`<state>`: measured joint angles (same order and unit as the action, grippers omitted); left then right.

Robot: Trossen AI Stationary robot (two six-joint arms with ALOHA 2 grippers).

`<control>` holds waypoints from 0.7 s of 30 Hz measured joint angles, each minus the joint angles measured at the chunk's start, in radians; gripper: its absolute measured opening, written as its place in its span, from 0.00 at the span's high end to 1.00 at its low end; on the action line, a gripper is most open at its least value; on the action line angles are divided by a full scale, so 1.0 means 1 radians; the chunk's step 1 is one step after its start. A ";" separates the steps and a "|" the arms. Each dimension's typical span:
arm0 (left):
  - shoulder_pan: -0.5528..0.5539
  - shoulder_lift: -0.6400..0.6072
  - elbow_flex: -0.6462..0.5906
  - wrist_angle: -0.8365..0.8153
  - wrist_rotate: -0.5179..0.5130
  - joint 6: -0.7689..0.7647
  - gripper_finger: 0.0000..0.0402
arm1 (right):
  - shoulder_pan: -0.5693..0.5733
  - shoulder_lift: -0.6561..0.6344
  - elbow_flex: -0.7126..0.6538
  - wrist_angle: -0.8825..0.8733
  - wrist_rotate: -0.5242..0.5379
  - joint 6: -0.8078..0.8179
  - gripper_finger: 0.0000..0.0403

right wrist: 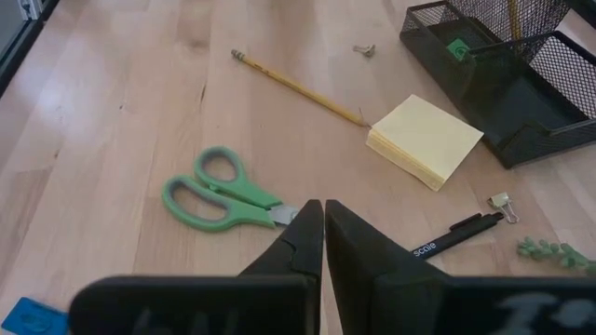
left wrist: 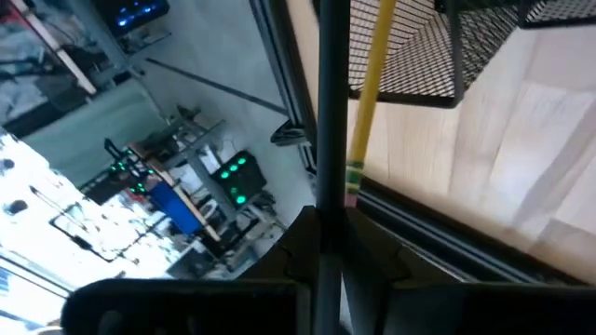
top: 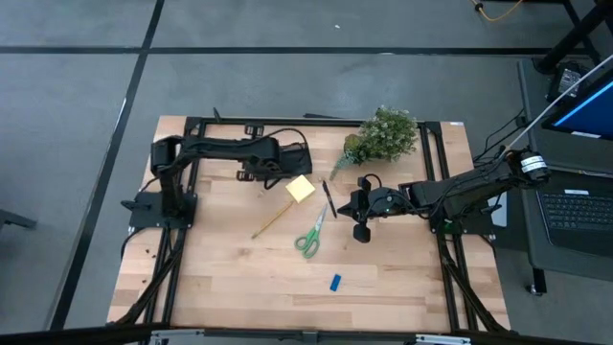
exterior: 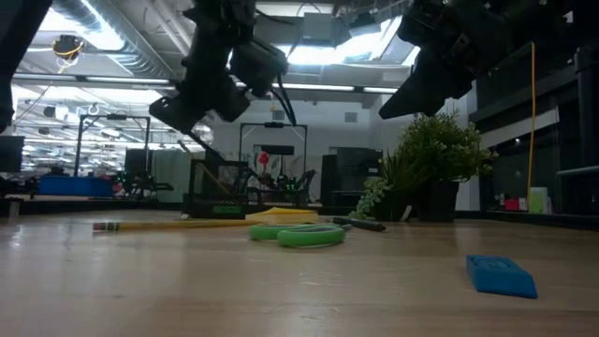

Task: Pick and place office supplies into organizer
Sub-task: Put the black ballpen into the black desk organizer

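Observation:
The black mesh organizer (right wrist: 503,84) stands near the table's far edge, with a pencil (left wrist: 368,93) leaning in it and a small green piece (right wrist: 456,48) on its floor. My left gripper (left wrist: 328,244) hangs over it (top: 263,172), shut on a thin black pen (left wrist: 331,102). On the table lie a yellow sticky-note pad (top: 300,189), a second pencil (top: 272,219), green-handled scissors (top: 310,236), another black pen (right wrist: 456,234) and a blue piece (top: 335,282). My right gripper (right wrist: 323,219) hovers shut and empty above the scissors' blade tips. My left gripper pinches the thin black pen (left wrist: 331,200) between its two fingers. The pen runs straight on past the fingertips, along the fingers. It is lifted clear of the table, beside the organizer's mesh wall (left wrist: 428,56). Which end of the pen the fingers have cannot be told.
A bushy green plant (top: 383,134) stands at the far right, behind my right gripper (top: 362,206). Small metal clips (right wrist: 501,200) lie near the sticky-note pad. The black table frame (top: 316,120) runs along the edges. Bare wood lies toward the near edge.

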<state>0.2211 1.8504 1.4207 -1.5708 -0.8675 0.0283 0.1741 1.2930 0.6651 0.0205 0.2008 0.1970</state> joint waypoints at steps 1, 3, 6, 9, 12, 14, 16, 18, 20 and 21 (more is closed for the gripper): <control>0.000 0.007 0.000 -0.001 -0.002 0.013 0.95 | 0.000 0.000 0.000 -0.002 0.000 0.000 0.95; 0.000 0.022 0.000 0.000 -0.006 0.036 0.95 | 0.000 0.000 0.000 -0.004 0.000 -0.003 0.95; -0.003 0.040 0.000 0.000 -0.021 0.064 0.95 | 0.000 0.000 0.000 -0.005 0.000 -0.023 0.95; -0.003 0.054 0.000 0.000 -0.021 0.086 0.95 | 0.000 0.000 0.000 -0.005 0.000 -0.023 0.95; -0.003 0.069 0.000 0.000 -0.011 0.107 0.95 | 0.000 0.000 0.000 -0.006 0.000 -0.023 0.95; -0.003 0.080 0.000 0.000 -0.006 0.109 0.95 | 0.000 0.000 0.000 -0.006 0.000 -0.023 0.95; -0.003 0.088 -0.001 0.000 -0.003 0.109 0.95 | 0.000 0.000 0.000 -0.006 0.000 -0.023 0.95; -0.003 0.090 -0.001 0.000 -0.002 0.109 0.95 | 0.000 0.000 0.000 -0.006 0.000 -0.023 0.95; -0.003 0.093 -0.001 0.000 0.011 0.109 0.94 | 0.000 0.000 0.000 -0.006 0.000 -0.023 0.95; -0.003 0.093 -0.001 0.000 0.020 0.109 0.93 | 0.000 0.000 0.000 -0.006 0.000 -0.023 0.95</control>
<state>0.2180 1.9438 1.4200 -1.5707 -0.8473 0.1375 0.1738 1.2930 0.6651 0.0143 0.2008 0.1741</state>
